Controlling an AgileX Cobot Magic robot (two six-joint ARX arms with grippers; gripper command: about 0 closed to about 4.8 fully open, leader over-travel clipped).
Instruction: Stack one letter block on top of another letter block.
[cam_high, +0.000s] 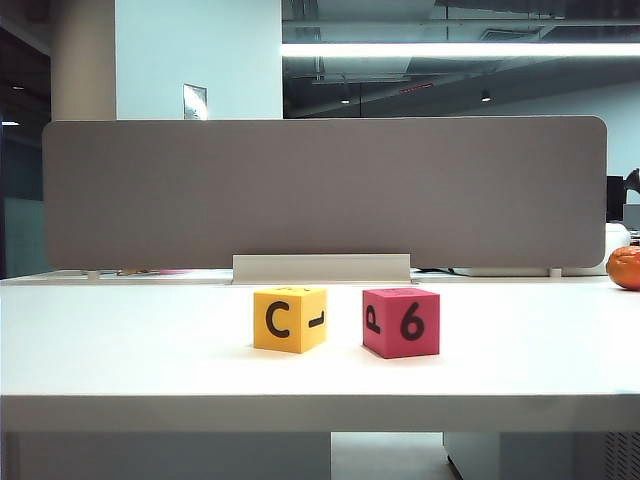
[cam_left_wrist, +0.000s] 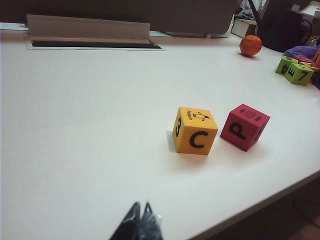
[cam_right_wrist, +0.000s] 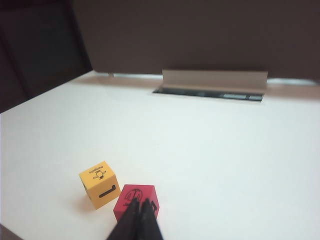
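The right gripper (cam_right_wrist: 139, 207) is hovering clenched and empty back from the red block (cam_right_wrist: 135, 200), the left gripper (cam_left_wrist: 140, 212) sitting clenched far off; likely light foam, the block is best pinched across opposite flat sides before going onto the yellow block (cam_right_wrist: 100, 184).

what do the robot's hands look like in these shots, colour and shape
Only the fingertips show, in the wrist views. The left hand ends in two glossy black fingers tapering to narrow points, with a small pale spot beside them. The right hand has the same slim black tapered fingers. No cables or markings are visible, and neither arm appears in the exterior view.
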